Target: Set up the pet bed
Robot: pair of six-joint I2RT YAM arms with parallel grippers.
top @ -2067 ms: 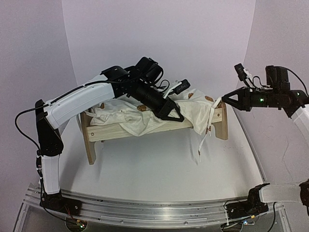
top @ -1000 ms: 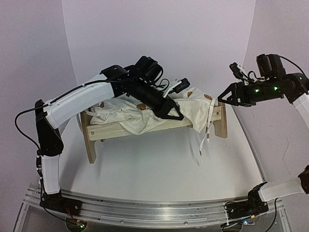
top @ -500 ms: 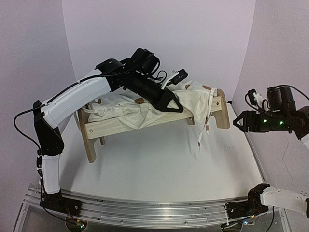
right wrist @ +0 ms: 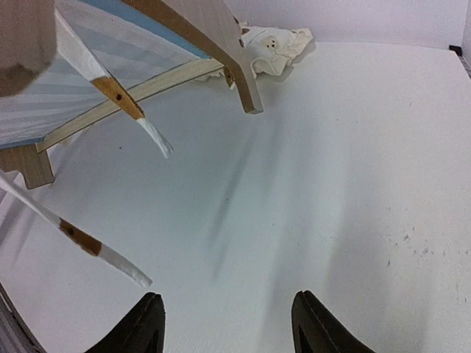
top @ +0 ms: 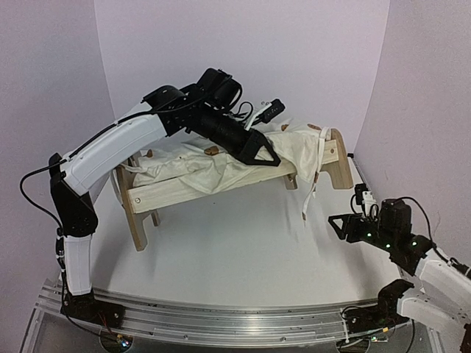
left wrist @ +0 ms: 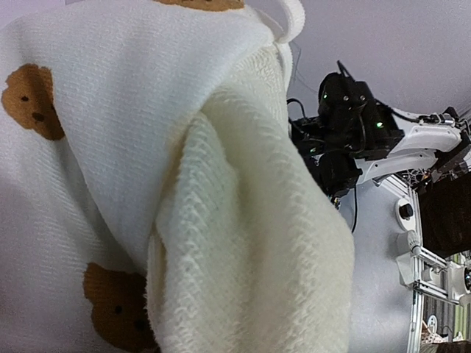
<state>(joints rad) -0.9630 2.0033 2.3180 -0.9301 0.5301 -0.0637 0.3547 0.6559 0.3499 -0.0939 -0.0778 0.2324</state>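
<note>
Your left gripper (top: 263, 156) reaches over the pet bed (top: 165, 193), which it holds tilted, with the right end raised off the worktop (top: 243, 265). Its jaws are pinched on a fold of the cream bear-print duvet (top: 195, 168), close to the bed's right end. The left wrist view is filled with bunched cloth, so you seem to hold a gathered ridge rather than 1 clean edge. I take that hold as a way to lift the bed, frame and cover together. The duvet lies rumpled, spills over the near rail, and is far from flat.

Your right gripper (right wrist: 224, 323) is moving low near the right front of the worktop, well apart from the bed. Its jaws are spread with nothing between them. Still moving, it leaves the tie strings (top: 307, 193) free to hang off the right end board. It also looks up at the striped base (right wrist: 44, 95), a fair place from which to come in for the loose corner.

A crumpled cream piece (right wrist: 276, 43) lies on the worktop beyond a far leg. It may be the pillow, but I cannot tell.

The frame looks light, so expect it to slide if you pull with only 1 arm.
</note>
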